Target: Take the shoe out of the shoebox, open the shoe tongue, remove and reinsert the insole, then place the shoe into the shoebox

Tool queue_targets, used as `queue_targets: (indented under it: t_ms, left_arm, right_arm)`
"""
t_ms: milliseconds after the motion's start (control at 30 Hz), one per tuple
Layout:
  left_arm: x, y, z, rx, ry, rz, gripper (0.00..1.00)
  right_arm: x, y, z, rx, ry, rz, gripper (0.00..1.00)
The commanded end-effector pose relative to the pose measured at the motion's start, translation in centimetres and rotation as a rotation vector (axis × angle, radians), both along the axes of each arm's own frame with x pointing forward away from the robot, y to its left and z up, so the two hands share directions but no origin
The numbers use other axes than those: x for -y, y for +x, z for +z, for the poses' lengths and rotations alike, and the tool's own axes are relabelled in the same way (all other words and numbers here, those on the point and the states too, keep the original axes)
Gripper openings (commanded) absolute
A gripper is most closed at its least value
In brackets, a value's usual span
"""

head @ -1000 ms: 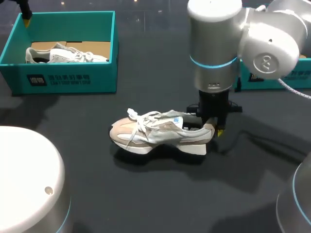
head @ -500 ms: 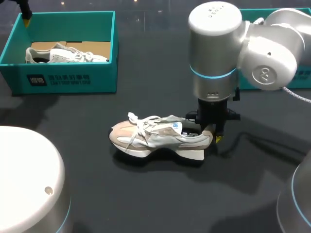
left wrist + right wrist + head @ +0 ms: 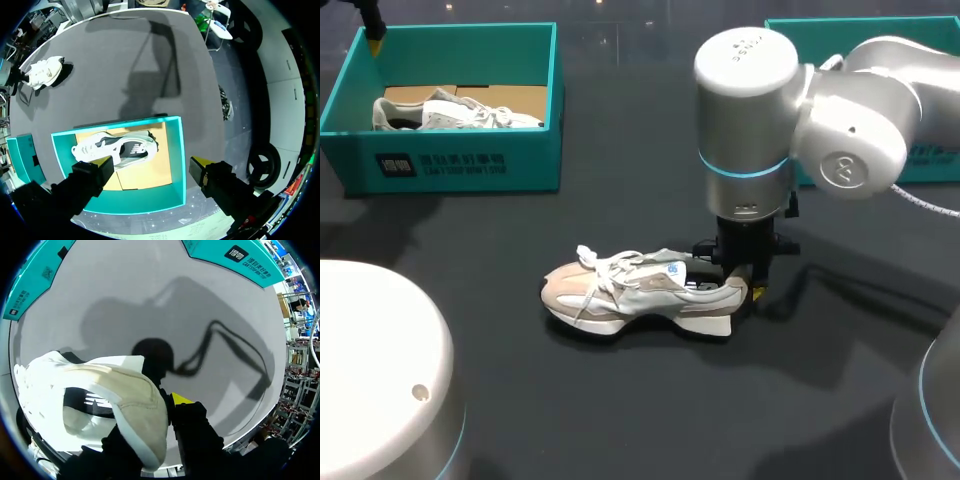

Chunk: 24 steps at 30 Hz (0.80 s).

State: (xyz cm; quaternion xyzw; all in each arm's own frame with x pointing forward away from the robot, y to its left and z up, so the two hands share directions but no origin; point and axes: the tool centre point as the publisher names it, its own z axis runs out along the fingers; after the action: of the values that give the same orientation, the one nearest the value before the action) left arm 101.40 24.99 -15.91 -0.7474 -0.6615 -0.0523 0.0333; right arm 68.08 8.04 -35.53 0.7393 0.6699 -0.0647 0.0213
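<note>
Left pincer (image 3: 152, 165) hangs wide open and empty over the left shoebox (image 3: 460, 160), which holds a second shoe (image 3: 460, 110). The shoe (image 3: 630, 295) stands on the surface (image 3: 620, 400), toe leftward. It has been lowered this past second. Right pincer (image 3: 745, 285) is clamped on its heel collar. We judge it is being positioned for the tongue step.

head, left wrist high; right close — shoe (image 3: 640, 293) shared

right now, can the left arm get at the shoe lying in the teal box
Probably yes. The left end effector hangs above the open-topped shoebox, fingers apart, with nothing between it and the boxed shoe. One finger looks to sit outside the box wall, so it may need shifting first.
</note>
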Motion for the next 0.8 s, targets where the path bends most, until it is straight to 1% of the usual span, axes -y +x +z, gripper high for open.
queue_targets:
  t_ms: [33,533,700,733,767,800]
  left_arm:
    - [-0.1,-0.1,0.0,0.002,0.001,-0.001,1.00]
    - [-0.1,-0.1,0.0,0.002,0.001,-0.001,1.00]
    - [-0.1,-0.1,0.0,0.002,0.001,-0.001,1.00]
    - [-0.1,-0.1,0.0,0.002,0.001,-0.001,1.00]
    - [-0.1,-0.1,0.0,0.002,0.001,-0.001,1.00]
    - [-0.1,-0.1,0.0,0.002,0.001,-0.001,1.00]
  right_arm:
    - [-0.3,0.3,-0.9,-0.006,-0.004,0.010,0.00]
    - [0.2,-0.1,-2.8,-0.019,0.007,0.028,0.00]
    - [0.2,-0.1,-3.0,-0.020,0.010,0.035,0.00]
    - [0.2,-0.1,-3.0,-0.019,0.010,0.036,0.07]
    - [0.1,-0.2,-3.0,-0.015,0.013,0.037,0.25]
    - [0.1,-0.2,-2.9,-0.013,0.014,0.037,0.39]
